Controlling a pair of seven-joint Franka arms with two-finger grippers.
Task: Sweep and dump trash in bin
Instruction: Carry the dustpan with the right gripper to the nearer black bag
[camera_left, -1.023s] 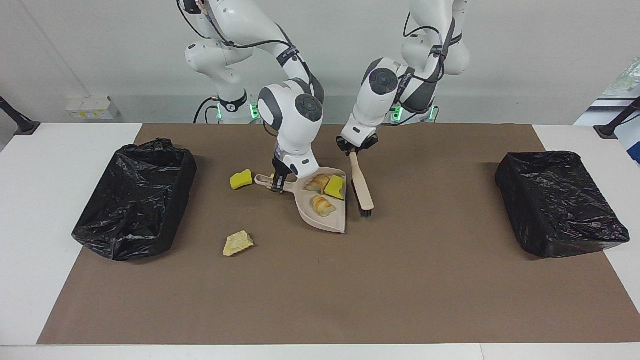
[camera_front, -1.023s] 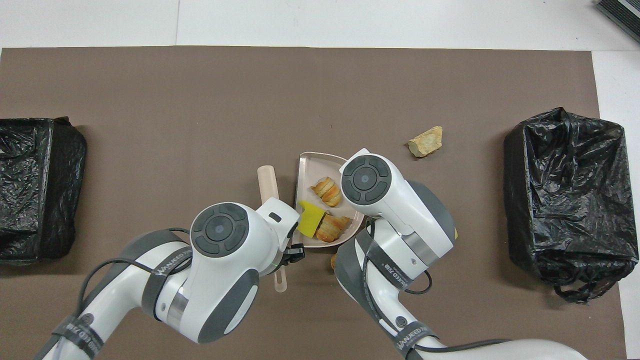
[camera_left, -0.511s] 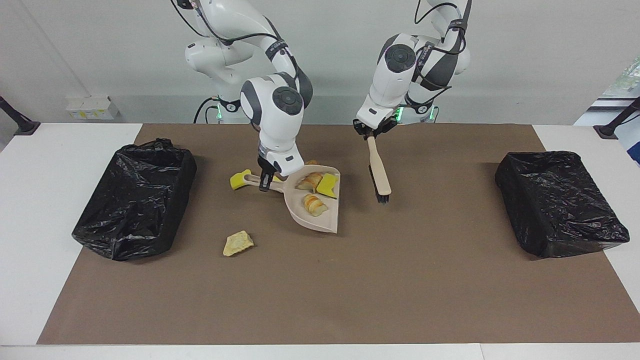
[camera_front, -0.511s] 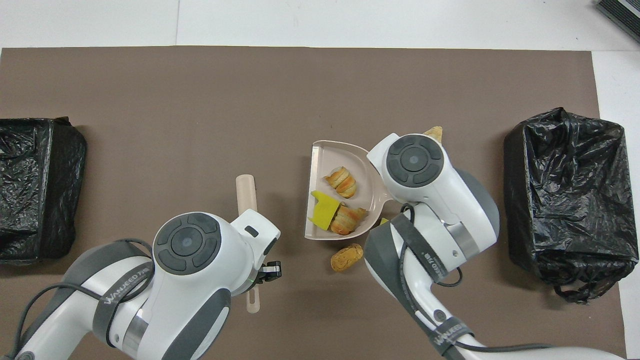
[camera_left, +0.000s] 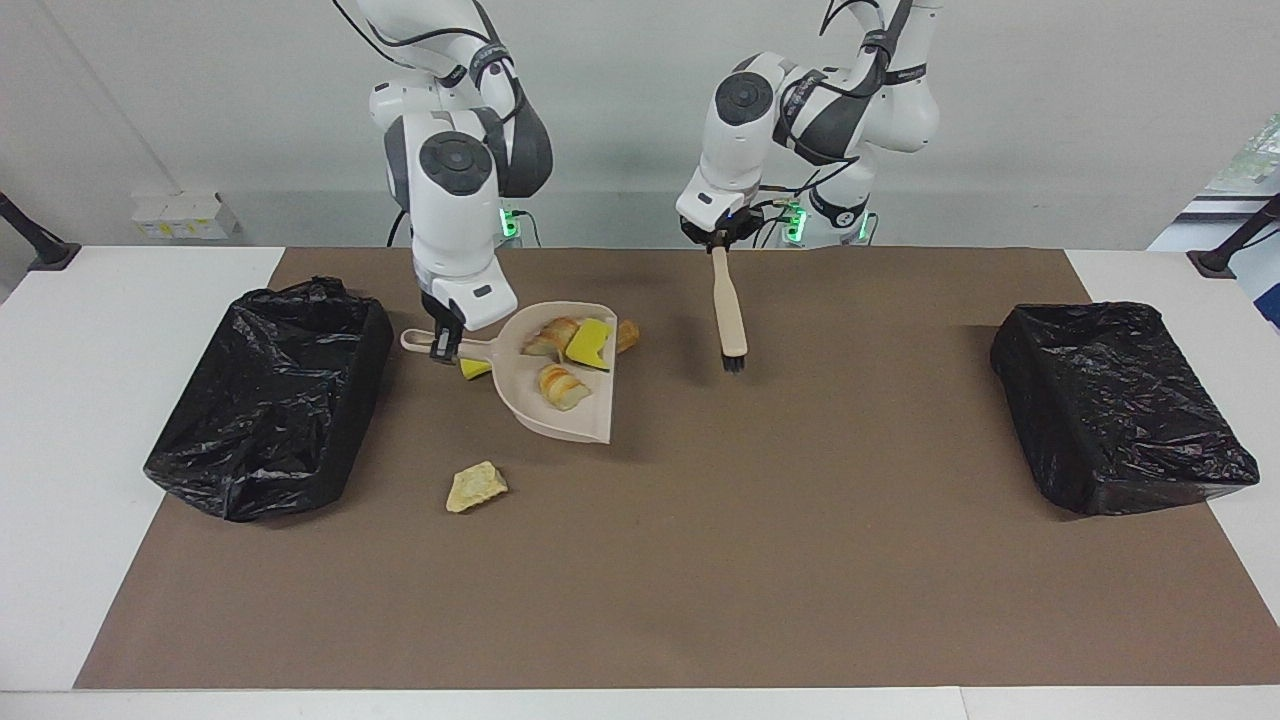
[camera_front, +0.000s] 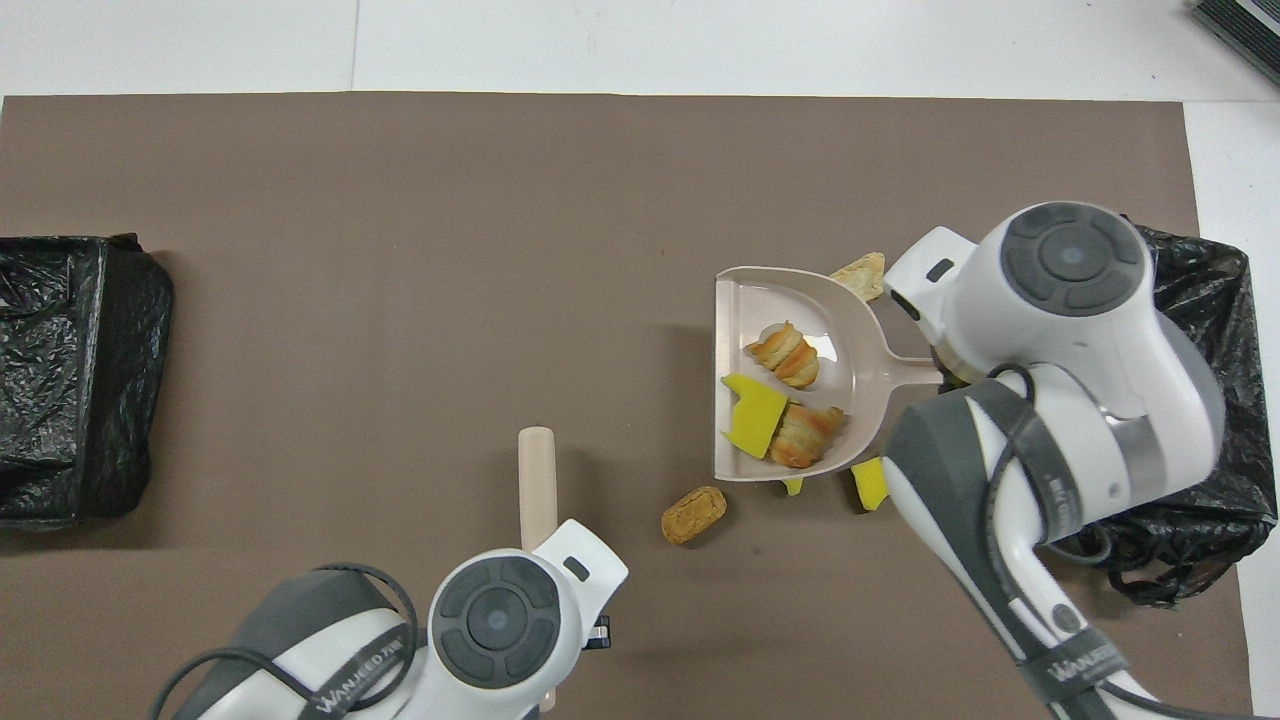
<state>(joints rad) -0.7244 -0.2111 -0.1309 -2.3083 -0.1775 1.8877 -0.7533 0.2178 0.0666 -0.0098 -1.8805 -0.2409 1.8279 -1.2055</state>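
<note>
My right gripper (camera_left: 440, 347) is shut on the handle of the beige dustpan (camera_left: 575, 425), held level above the mat. In the pan (camera_front: 860, 370) lie two orange-brown bread pieces (camera_front: 785, 355) and a yellow sponge chunk (camera_front: 755, 428). Trash on the mat: a yellow sponge (camera_front: 868, 482) under the pan's handle, a brown lump (camera_front: 694, 514) and a pale lump (camera_left: 476, 487). My left gripper (camera_left: 716, 243) is shut on the beige brush (camera_left: 728, 310), which hangs bristles down over the mat. Both grippers are hidden under their wrists in the overhead view.
A black bag-lined bin (camera_left: 270, 400) stands at the right arm's end of the table, close to the raised dustpan. A second black bin (camera_left: 1120, 405) stands at the left arm's end. Brown mat (camera_left: 700, 560) covers the table between them.
The right arm lifted the loaded dustpan off the mat and carried it toward the bin at its end. The left arm raised the brush and drew it back toward the robots.
</note>
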